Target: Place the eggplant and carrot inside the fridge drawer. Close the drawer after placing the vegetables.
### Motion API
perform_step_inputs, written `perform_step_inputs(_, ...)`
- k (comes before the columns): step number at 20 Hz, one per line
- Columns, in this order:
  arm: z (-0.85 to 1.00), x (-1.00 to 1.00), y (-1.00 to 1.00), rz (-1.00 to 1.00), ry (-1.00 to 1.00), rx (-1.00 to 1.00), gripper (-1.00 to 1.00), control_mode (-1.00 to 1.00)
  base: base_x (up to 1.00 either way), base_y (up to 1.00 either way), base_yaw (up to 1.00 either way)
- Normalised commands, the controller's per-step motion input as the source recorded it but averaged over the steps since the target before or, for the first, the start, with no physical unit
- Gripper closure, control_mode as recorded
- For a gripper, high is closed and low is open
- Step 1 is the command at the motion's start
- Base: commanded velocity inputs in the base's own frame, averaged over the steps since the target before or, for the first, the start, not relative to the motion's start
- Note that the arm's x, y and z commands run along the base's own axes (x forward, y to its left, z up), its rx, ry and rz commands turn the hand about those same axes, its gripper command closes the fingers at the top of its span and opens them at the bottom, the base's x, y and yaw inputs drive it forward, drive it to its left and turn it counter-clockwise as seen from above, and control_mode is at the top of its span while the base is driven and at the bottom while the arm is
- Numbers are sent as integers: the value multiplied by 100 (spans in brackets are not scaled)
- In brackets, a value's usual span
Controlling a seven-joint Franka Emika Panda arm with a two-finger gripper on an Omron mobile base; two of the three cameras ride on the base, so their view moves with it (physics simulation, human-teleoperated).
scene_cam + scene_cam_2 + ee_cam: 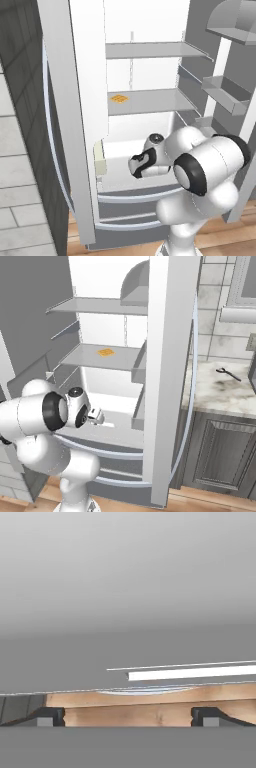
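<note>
1. Nearest the cameras, the white arm bends forward into the open fridge, and its gripper (134, 166) sits low at the level of the fridge drawer (150, 185). In the hand view the two dark fingertips (49, 716) stand wide apart with nothing between them, so the pincer is open and empty.
2. The hand view looks along a flat grey-white surface at very close range, with wood floor (150, 712) beyond it. I take that surface for the drawer's front or top, but cannot tell which.
3. The drawer is a wide white box under the lowest shelf, just above the curved grey-white freezer front (130, 210). It should be rigid and slide on rails, best moved by a straight push or pull on its flat front panel. Its recessed handle is not clear enough to place.
4. Further in, on the middle shelf (160, 100), lies a flat orange square with a grid pattern (119, 98), which is not the carrot.
5. Off to the right, on the marbled counter (225, 391), lies a thin dark utensil (227, 374).
6. I cannot locate the eggplant or the carrot, so whether they are already inside the drawer is uncertain.
</note>
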Motion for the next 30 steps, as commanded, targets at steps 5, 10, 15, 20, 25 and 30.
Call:
perform_step_inputs(5, 0, 56, -6, 0, -5, 3, -100, -100, 0, 0, 0)
perform_step_inputs(10, 0, 59, -1, 0, 0, 0, -100, -100, 0, 0, 0)
perform_step_inputs(15, 0, 60, 0, 0, 0, 0, -100, -100, 0, 0, 0)
perform_step_inputs(20, 0, 59, 0, 0, 0, 0, -100, -100, 0, 0, 0)
perform_step_inputs(25, 0, 55, 0, 0, 0, 0, -100, -100, 0, 0, 0)
perform_step_inputs(30, 0, 52, 0, 0, 0, 0, -100, -100, 0, 0, 0)
